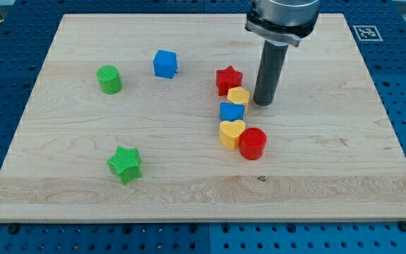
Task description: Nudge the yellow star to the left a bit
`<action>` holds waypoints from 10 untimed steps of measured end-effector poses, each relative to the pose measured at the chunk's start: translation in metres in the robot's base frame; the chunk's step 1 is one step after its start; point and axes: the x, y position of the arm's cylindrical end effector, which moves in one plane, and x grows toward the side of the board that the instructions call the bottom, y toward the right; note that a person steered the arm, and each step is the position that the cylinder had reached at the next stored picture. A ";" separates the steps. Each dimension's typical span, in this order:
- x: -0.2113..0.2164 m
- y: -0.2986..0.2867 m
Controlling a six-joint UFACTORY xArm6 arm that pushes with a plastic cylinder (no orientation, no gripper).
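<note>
A yellow block [238, 96] lies right of the board's middle, wedged between a red star [228, 78] above it and a blue block [232, 111] below it. Its shape is a hexagon, though the blue block covers its lower edge. My tip [263, 104] stands on the board just to the right of this yellow block, very close to it or touching it. A yellow heart [231, 132] sits below the blue block.
A red cylinder [253, 143] touches the yellow heart's right side. A blue cube [165, 63] and a green cylinder [109, 79] sit at the upper left. A green star [125, 164] lies at the lower left. The wooden board [330, 176] ends in blue pegboard all around.
</note>
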 end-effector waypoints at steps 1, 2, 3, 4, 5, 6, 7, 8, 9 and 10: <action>0.000 -0.011; 0.000 -0.015; 0.000 -0.019; 0.004 -0.019; 0.007 -0.018; 0.007 -0.017; 0.007 -0.019; 0.007 -0.020; 0.007 -0.024; 0.007 -0.026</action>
